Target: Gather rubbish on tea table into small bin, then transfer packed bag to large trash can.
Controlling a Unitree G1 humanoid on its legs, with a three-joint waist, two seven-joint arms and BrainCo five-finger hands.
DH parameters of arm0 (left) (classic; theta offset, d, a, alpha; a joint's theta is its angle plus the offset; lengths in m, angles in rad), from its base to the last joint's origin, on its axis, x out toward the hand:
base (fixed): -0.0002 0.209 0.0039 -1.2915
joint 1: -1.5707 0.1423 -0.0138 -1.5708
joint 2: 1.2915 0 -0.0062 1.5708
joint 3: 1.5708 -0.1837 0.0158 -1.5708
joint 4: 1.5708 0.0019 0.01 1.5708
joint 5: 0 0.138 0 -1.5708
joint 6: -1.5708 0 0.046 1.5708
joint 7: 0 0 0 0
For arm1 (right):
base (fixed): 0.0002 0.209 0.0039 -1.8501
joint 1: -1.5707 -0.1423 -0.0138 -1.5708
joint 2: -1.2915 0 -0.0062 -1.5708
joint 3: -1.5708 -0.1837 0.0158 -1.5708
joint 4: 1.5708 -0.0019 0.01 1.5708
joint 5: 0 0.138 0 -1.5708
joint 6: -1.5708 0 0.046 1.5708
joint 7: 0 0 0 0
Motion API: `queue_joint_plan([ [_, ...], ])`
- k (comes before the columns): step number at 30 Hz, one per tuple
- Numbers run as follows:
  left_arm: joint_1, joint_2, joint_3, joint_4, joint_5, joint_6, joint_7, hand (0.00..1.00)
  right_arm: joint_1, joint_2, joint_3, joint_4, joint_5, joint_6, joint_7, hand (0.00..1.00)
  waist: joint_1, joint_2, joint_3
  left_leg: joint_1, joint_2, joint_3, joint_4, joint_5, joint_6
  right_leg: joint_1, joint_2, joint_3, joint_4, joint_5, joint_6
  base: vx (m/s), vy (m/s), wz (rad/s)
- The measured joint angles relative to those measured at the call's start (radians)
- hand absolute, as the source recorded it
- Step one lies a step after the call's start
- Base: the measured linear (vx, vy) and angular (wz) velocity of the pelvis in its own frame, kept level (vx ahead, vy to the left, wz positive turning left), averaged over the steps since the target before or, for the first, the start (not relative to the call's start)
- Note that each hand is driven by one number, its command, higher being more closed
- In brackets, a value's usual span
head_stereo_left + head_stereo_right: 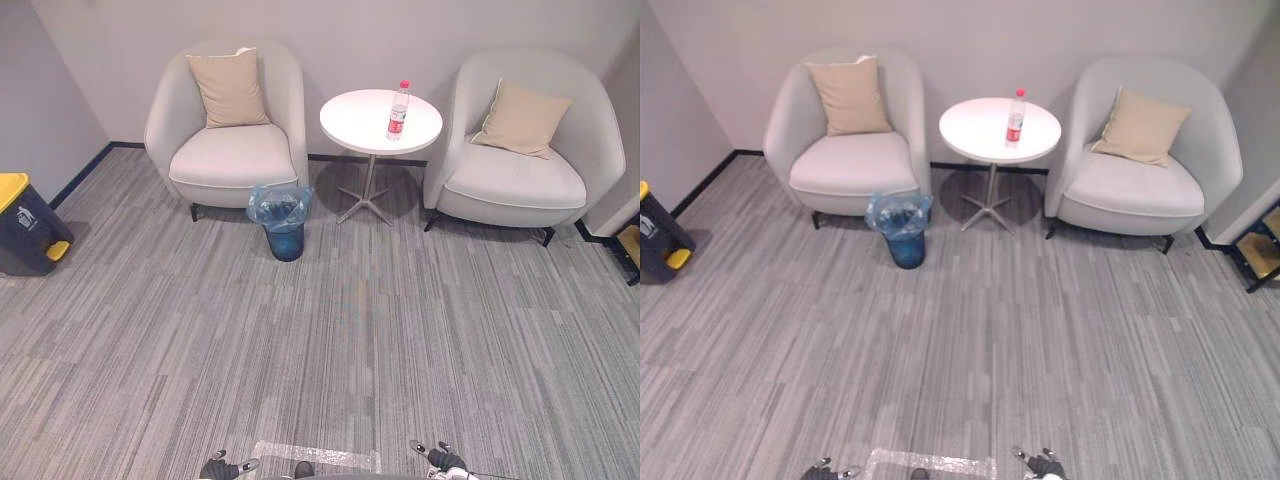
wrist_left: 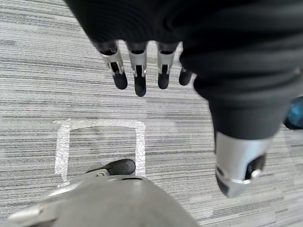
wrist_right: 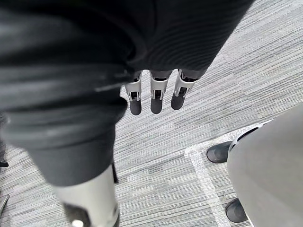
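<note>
By the tea table [image 1: 352,122] stands the bag-lined small bin [image 1: 285,238]; left hand [image 2: 138,61], right hand [image 3: 156,90] open.

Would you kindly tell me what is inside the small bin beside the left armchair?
A blue plastic bag lines the small bin; its crumpled folds hide any contents.

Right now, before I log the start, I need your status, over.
Left hand open, right hand open, both empty. Bottle upright on tea table; small bin just left of it. Nothing stands between here and the table.
</note>
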Motion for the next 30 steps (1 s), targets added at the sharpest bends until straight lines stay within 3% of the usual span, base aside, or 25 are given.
queue_joint_plan([
  [26,0.000,0.005,-0.001,0.002,0.010,0.001,0.002,0.00,-0.002,0.004,-0.002,0.000,-0.001,0.009,-0.002,0.00,-0.001,-0.009,-0.001,-0.001,-0.001,-0.006,-0.005,0.002,0.003,0.000,-0.002,-0.005,-0.001,0.002,-0.001,-0.01,-0.002,0.00],
  [30,-0.002,0.005,-0.001,0.000,0.009,0.001,0.002,0.00,-0.006,-0.006,-0.002,-0.001,-0.001,0.009,0.000,0.00,-0.002,-0.006,0.007,-0.005,0.006,0.006,0.001,-0.011,-0.016,-0.025,0.000,0.006,0.040,-0.020,-0.008,-0.01,-0.004,-0.07],
])
